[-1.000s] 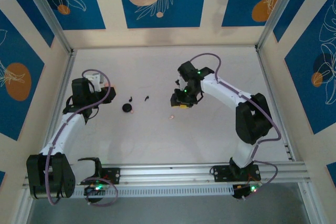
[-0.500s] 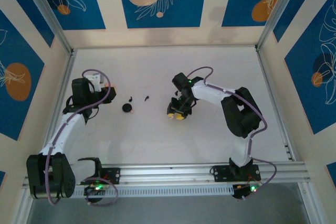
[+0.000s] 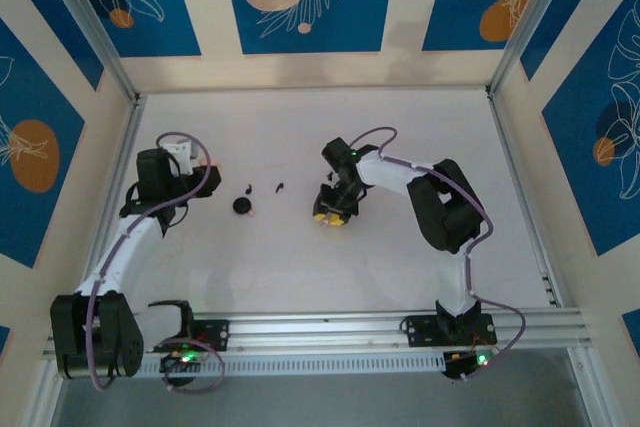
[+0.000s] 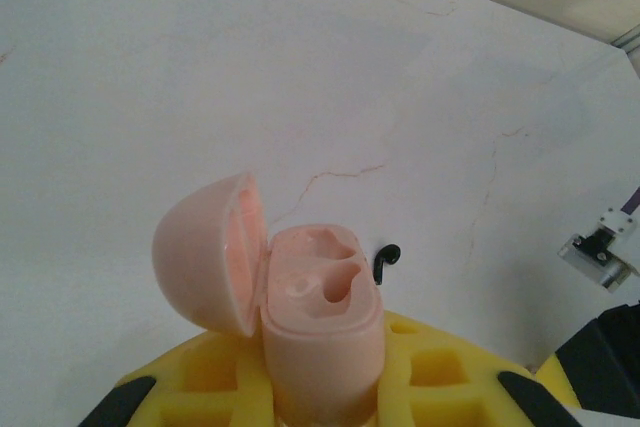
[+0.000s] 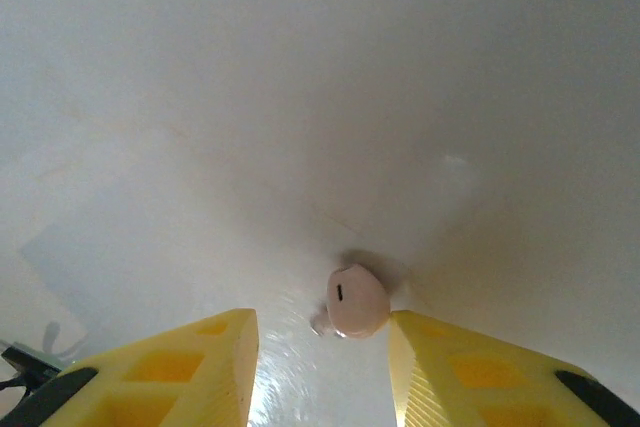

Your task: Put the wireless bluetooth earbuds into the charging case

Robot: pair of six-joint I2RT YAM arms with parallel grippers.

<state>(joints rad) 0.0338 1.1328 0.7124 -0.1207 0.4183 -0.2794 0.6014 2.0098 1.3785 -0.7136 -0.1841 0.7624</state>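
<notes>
Firmly, the left gripper (image 4: pixel 320 387) has its jaws clamped on the pink charging case (image 4: pixel 315 292), whose lid is flipped open. Two black earbuds (image 3: pixel 250 189) lie on the tabletop (image 3: pixel 300 277) between the arms, near a black disc (image 3: pixel 241 205). The right gripper (image 5: pixel 325 367) has its jaws partly open and holds nothing, straddling a small pink piece (image 5: pixel 357 302) that lies on the tabletop.

the white table (image 3: pixel 300 277) has a matte top, crossed by faint reddish hairlines in the left wrist view. a round black disc (image 3: pixel 242 205) lies flat on the left arm's side of the middle. the first earbud (image 3: pixel 249 188), tiny and black, lies just behind the disc. the second earbud (image 3: pixel 280 187) lies a little to the right, apart from it. nearer the middle rests a small rounded pink piece (image 5: pixel 358 302) with a dark slit.
</notes>
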